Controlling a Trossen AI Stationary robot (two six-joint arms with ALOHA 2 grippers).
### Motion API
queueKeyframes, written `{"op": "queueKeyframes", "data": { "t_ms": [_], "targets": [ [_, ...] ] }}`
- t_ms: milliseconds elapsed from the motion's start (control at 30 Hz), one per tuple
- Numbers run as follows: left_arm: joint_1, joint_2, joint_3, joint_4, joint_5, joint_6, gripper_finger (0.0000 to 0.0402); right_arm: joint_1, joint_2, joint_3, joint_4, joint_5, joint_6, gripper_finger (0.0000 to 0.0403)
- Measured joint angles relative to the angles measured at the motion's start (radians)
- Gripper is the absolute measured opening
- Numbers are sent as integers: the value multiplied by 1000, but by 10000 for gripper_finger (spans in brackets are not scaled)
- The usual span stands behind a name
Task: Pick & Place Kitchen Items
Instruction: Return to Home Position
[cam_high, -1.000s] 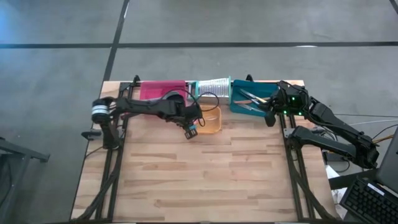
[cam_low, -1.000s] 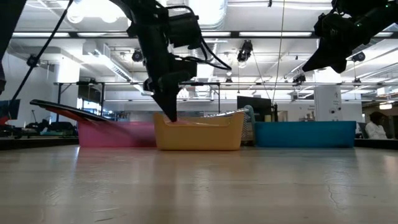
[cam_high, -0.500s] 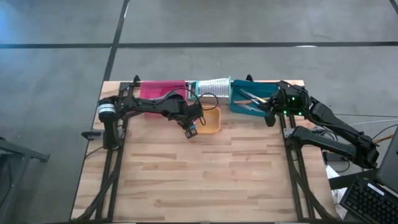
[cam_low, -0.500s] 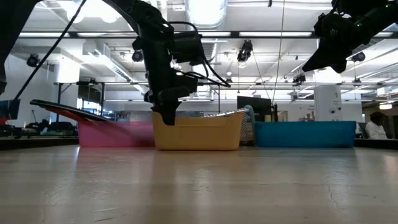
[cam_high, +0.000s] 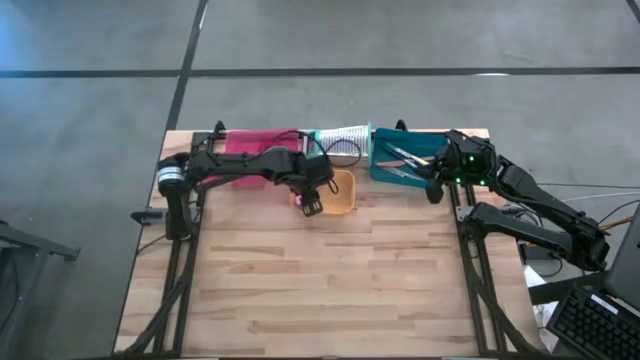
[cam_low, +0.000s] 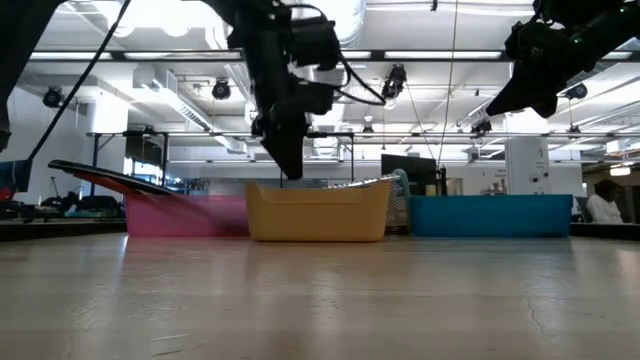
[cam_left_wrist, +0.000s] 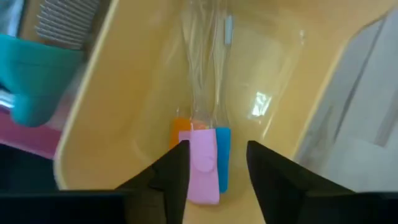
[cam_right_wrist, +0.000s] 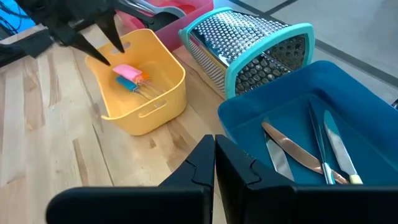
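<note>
My left gripper (cam_left_wrist: 216, 149) hangs open just above the yellow tray (cam_high: 343, 198). On the tray floor lie small tools with pink (cam_left_wrist: 204, 165), blue (cam_left_wrist: 224, 155) and orange (cam_left_wrist: 180, 127) heads and clear handles. The pink head shows between the fingers but below them, untouched; the right wrist view shows my left gripper (cam_right_wrist: 112, 53) above the pink head (cam_right_wrist: 124, 70). My right gripper (cam_right_wrist: 214, 146) is shut and holds nothing, at the near edge of the teal tray (cam_right_wrist: 348, 118), where several knives (cam_right_wrist: 292, 149) lie flat.
A pink tray (cam_high: 258, 146) stands left of the yellow one, with long handles (cam_low: 100, 178) sticking out over its left rim. A silver grater with a teal frame (cam_right_wrist: 249, 46) lies between the pink and teal trays. Bare wooden tabletop (cam_high: 320, 290) fills the near half.
My left gripper has risen from the yellow tray's near left part to above its rim, shifting a little toward the table's right edge, and has opened. The pink-headed piece now lies on the tray floor beneath it. My right arm has kept still.
</note>
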Motion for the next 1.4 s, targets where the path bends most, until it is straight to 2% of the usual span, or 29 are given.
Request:
{"op": "queueKeyframes", "data": {
  "t_ms": [167,367,467,567,633,767,933,1067,1167,1267,1400],
  "targets": [
    [-8,-17,119,-107,0,-2,172,0,0,0,0,0,0,8],
    [-78,-119,137,-18,1,14,167,0,0,-1,8,-3,6,8],
    [-123,-166,137,23,-11,22,165,7,0,-10,117,-38,40,8],
    [-173,-206,137,61,-26,37,165,39,-2,-20,271,-123,67,8],
    [-211,-232,136,73,-47,66,165,82,-3,-23,367,-163,80,8],
    [-303,-284,112,161,-145,137,165,222,-8,-27,502,-144,69,8],
    [-416,-385,-22,344,-165,249,165,456,-10,-53,616,4,1,8],
    [-483,-492,-177,410,-167,241,163,647,-3,-84,620,195,-27,8],
    [-515,-587,-320,487,-170,249,158,764,0,-107,564,294,-82,8],
    [-519,-694,-451,539,-169,264,149,823,-5,-104,460,314,-88,8],
    [-510,-835,-606,560,-178,228,132,830,-13,-90,351,285,-16,8]
  ]
}}
